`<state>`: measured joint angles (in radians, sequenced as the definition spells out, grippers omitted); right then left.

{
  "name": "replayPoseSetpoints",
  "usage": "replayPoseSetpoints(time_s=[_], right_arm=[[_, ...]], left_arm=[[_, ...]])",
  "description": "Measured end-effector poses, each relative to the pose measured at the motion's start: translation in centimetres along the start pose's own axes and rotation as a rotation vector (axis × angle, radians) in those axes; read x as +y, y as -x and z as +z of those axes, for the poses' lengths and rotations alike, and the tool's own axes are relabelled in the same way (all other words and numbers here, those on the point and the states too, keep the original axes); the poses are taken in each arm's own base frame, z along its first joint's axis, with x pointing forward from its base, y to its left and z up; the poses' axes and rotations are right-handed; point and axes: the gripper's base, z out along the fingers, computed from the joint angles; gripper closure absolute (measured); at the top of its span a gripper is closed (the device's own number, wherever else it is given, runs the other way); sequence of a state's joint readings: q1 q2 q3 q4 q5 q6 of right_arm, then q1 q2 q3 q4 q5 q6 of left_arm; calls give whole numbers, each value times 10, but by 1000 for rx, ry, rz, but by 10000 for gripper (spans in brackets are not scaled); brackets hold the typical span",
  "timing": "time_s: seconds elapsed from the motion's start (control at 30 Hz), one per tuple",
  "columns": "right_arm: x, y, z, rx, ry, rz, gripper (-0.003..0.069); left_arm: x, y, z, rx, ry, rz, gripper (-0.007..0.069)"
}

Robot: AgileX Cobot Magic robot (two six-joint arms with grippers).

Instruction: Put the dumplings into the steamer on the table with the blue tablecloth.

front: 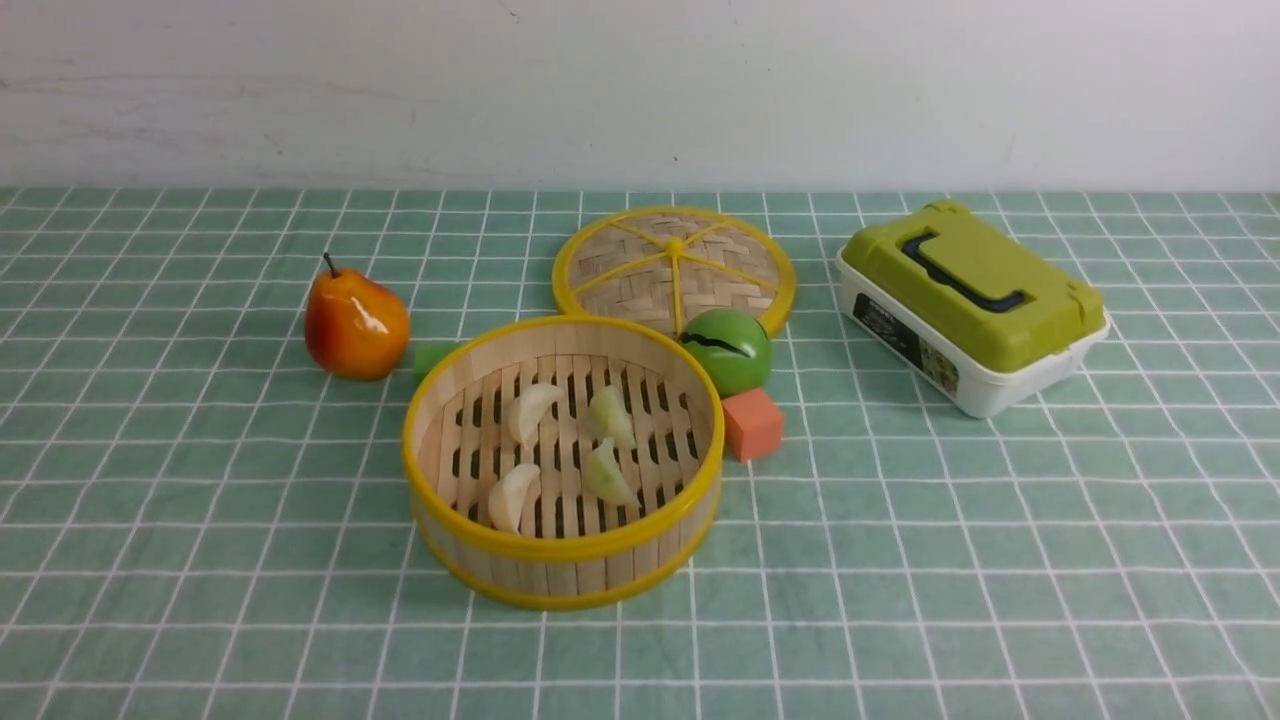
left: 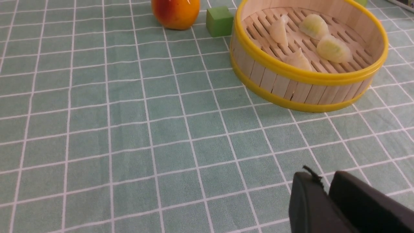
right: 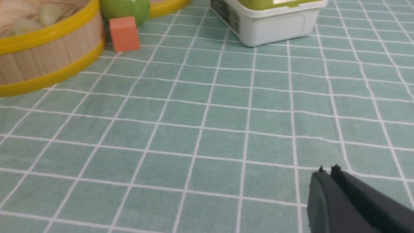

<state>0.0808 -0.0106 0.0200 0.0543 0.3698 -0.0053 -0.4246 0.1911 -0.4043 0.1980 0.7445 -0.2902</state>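
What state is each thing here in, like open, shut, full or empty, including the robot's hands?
steamer: uncovered, four dumplings inside.
dumplings: all on the steamer's slatted floor.
woven lid: off, flat on the tablecloth behind the steamer.
green-lidded box: closed.
left hand: empty, fingers close together.
right hand: shut, empty.

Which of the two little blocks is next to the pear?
The green block, between pear and steamer; the pink block sits on the steamer's other side.
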Motion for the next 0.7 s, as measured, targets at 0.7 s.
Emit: replayPoseSetpoints(time_s=[0.7], right_arm=[[-2,0,0,2,-41,12,637]], left_arm=[[0,0,0,0,0,0,515]])
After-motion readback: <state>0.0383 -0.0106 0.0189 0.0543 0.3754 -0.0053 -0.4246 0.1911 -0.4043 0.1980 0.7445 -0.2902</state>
